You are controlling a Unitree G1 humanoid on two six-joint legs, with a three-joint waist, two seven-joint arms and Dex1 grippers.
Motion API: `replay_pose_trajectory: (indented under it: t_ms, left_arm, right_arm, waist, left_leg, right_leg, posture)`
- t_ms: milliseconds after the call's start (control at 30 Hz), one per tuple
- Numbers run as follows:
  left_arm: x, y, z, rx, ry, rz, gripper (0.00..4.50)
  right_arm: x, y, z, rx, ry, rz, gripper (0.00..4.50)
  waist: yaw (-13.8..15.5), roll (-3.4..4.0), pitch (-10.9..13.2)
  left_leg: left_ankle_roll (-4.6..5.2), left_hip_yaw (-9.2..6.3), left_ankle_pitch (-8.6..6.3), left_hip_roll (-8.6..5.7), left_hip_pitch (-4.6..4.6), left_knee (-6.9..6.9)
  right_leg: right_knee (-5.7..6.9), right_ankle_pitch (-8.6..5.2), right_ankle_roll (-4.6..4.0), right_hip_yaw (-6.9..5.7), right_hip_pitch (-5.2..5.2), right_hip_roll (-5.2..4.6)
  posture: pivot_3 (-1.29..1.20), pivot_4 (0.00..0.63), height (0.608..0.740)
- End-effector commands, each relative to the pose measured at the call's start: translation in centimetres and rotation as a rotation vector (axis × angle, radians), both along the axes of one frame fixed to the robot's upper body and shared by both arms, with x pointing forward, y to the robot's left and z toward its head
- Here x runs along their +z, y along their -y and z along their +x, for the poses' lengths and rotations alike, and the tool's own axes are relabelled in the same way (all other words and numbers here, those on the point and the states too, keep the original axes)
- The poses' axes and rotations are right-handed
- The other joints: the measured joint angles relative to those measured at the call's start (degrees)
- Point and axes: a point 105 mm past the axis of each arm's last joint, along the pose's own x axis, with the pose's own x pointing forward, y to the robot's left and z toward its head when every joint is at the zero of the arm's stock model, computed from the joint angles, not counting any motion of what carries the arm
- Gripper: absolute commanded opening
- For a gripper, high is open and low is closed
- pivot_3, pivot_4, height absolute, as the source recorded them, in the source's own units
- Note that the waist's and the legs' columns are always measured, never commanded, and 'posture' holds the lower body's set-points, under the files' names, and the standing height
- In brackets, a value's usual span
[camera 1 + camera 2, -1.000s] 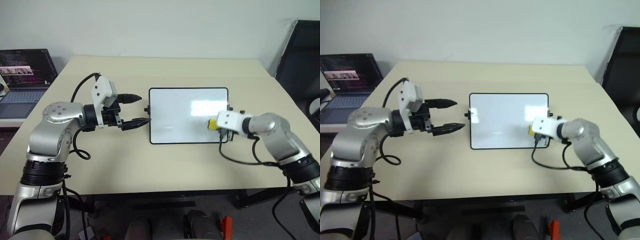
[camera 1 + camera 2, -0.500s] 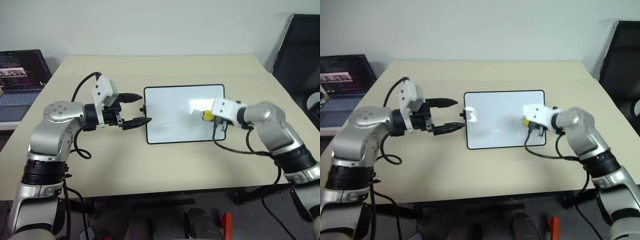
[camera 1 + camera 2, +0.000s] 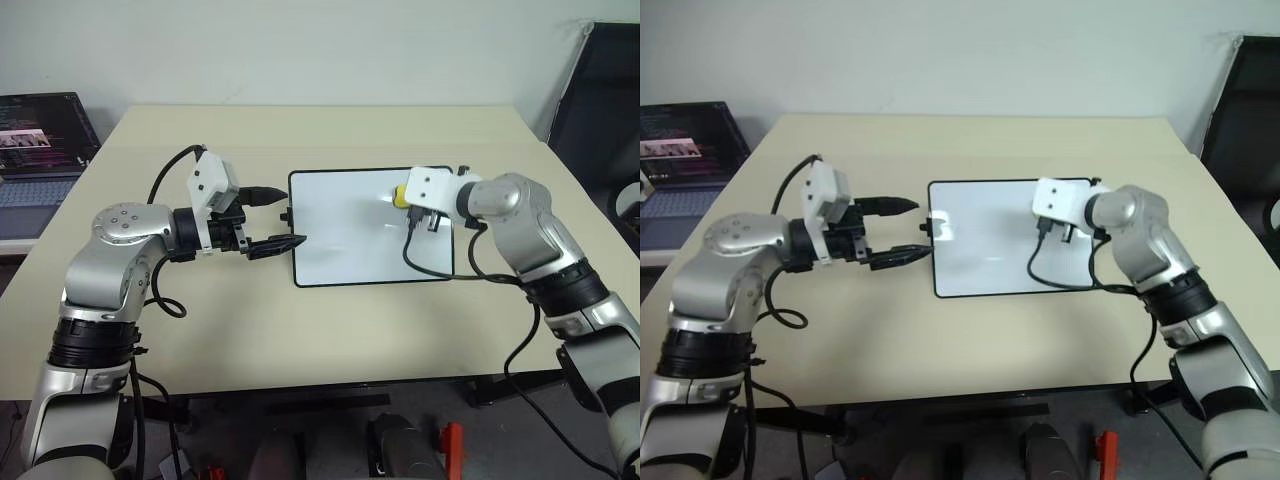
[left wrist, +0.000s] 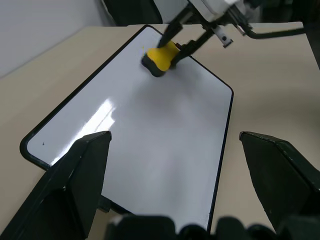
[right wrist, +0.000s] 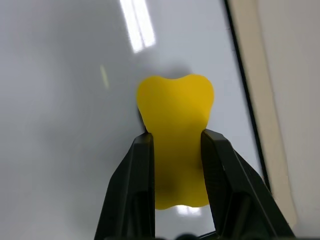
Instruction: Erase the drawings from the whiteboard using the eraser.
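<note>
Glossy white rectangular whiteboard with thin dark frame (image 3: 350, 240) flat on the beige surface (image 3: 300, 330), near its middle. Right gripper (image 5: 175, 150) clenched on the small bright yellow eraser block (image 3: 399, 196), squeezed in at the waist between the two black fingers (image 5: 135, 175). Eraser over the whiteboard's far right part, close to the far edge and beside a white glare patch (touching the board or just above it: cannot tell). Left gripper (image 3: 281, 217) released, black fingers spread, just off the whiteboard's left edge, pointing toward it, beside the small black knob (image 3: 287, 215) there. No clear marker strokes readable on the whiteboard's face from the head views. Open dark laptop (image 3: 40, 150) well to the left of the whiteboard, off the surface's far left corner.
</note>
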Motion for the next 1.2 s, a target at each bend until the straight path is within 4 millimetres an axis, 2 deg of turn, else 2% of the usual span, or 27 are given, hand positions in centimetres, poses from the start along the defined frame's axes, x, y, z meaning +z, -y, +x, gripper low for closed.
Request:
replay_pose_trajectory:
  t_ms: [33,100,167,233,267,333,400,500,567,800,867,1067,1200]
  left_arm:
    - [1.5,0.2,-0.3,-0.02,0.062,-0.003,4.5]
    - [1.5,0.3,-0.3,-0.025,0.062,-0.004,4.5]
    - [1.6,0.4,-0.3,-0.03,0.064,-0.008,4.5]
    - [1.6,0.8,-0.3,-0.043,0.064,-0.016,4.5]
    - [1.6,1.2,-0.3,-0.055,0.063,-0.023,4.5]
    - [1.6,1.8,-0.3,-0.075,0.062,-0.037,4.5]
    - [1.6,2.1,-0.3,-0.086,0.058,-0.041,4.5]
    - [1.2,2.5,-0.2,-0.108,0.045,-0.04,4.5]
    - [0.9,3.0,-0.3,-0.133,0.032,-0.038,4.5]
    - [0.3,5.2,-0.9,-0.212,0.009,-0.046,4.5]
    - [0.3,5.2,-0.9,-0.213,0.009,-0.051,4.5]
    - [0.0,5.1,-1.2,-0.212,0.001,-0.049,4.5]
    - [0.0,4.9,-1.3,-0.204,0.0,-0.046,4.5]
  right_arm:
    - [-0.4,0.6,-2.1,0.029,-0.117,0.109,0.97]
    - [1.8,1.1,-3.4,0.041,-0.148,0.263,0.97]
    - [4.6,2.6,-4.2,0.003,-0.138,0.432,0.97]
    - [7.7,5.3,-4.5,-0.081,-0.073,0.601,0.97]
    - [8.7,7.4,-4.6,-0.152,-0.035,0.668,0.97]
    - [8.7,12.0,-5.0,-0.334,-0.005,0.725,0.97]
    - [7.2,15.7,-5.5,-0.508,-0.027,0.718,0.97]
    - [5.0,19.6,-6.4,-0.706,-0.097,0.729,0.97]
    - [3.5,21.1,-6.8,-0.794,-0.154,0.732,0.97]
    - [-1.8,22.5,-6.4,-0.972,-0.336,0.72,0.97]
    - [-2.1,22.7,-6.0,-1.007,-0.34,0.735,0.97]
    - [-2.5,21.8,-4.7,-1.014,-0.376,0.826,0.97]
    - [-2.9,22.4,-4.3,-1.083,-0.379,0.859,0.97]
  waist:
    - [0.0,0.01,0.01]
    - [0.11,0.12,0.09]
    - [0.17,0.39,0.3]
    - [0.4,0.53,0.39]
    - [0.74,0.54,0.39]
    - [1.62,0.53,0.39]
    - [2.59,0.53,0.38]
    - [2.77,0.55,0.4]
    - [2.68,0.65,0.45]
    - [1.3,0.75,0.5]
    - [1.11,0.77,0.52]
    - [1.15,0.84,0.55]
    - [1.36,0.84,0.56]
  left_leg:
    - [0.0,0.01,0.0,0.0,-0.01,0.0]
    - [0.0,0.01,0.0,0.0,-0.08,0.0]
    - [0.0,-0.02,0.0,-0.01,-0.28,-0.01]
    - [0.0,-0.02,0.0,-0.04,-0.47,-0.03]
    - [0.0,-0.05,0.0,-0.03,-0.5,-0.05]
    - [0.0,-0.11,-0.01,-0.02,-0.5,-0.13]
    - [0.0,-0.14,-0.03,-0.01,-0.55,-0.18]
    - [0.0,-0.05,-0.04,-0.04,-0.56,-0.18]
    - [0.0,0.05,-0.04,-0.07,-0.54,-0.13]
    - [0.01,0.11,-0.03,-0.05,-0.43,-0.1]
    - [0.01,0.11,-0.03,-0.05,-0.43,-0.1]
    - [0.0,0.1,-0.03,-0.05,-0.44,-0.11]
    - [0.0,0.09,-0.03,-0.06,-0.46,-0.11]
  right_leg:
    - [0.0,0.01,0.02,0.01,0.0,0.0]
    - [0.0,0.02,-0.01,0.02,-0.07,0.0]
    - [0.0,0.05,-0.05,0.0,-0.22,0.0]
    - [0.0,0.06,-0.04,0.0,-0.39,-0.03]
    - [0.0,0.06,-0.04,-0.04,-0.42,-0.04]
    - [-0.08,0.03,-0.08,-0.16,-0.42,-0.04]
    - [-0.21,-0.02,-0.11,-0.23,-0.41,-0.04]
    - [-0.28,-0.03,-0.11,-0.17,-0.39,-0.06]
    - [-0.25,0.0,-0.05,-0.05,-0.4,-0.08]
    - [-0.11,0.01,-0.03,0.07,-0.39,0.0]
    - [-0.1,0.01,-0.02,0.09,-0.39,0.0]
    - [-0.1,0.01,-0.02,0.09,-0.39,0.0]
    - [-0.11,0.01,-0.02,0.07,-0.39,-0.01]
  posture:
    - [0.0,0.15,0.74]
    - [0.0,0.15,0.74]
    - [0.0,0.15,0.74]
    - [0.0,0.15,0.74]
    - [0.0,0.15,0.74]
    - [0.0,0.15,0.74]
    - [0.0,0.15,0.74]
    - [0.0,0.15,0.74]
    - [0.0,0.15,0.74]
    - [0.0,0.15,0.74]
    - [0.0,0.15,0.74]
    - [0.0,0.15,0.74]
    - [0.0,0.15,0.74]
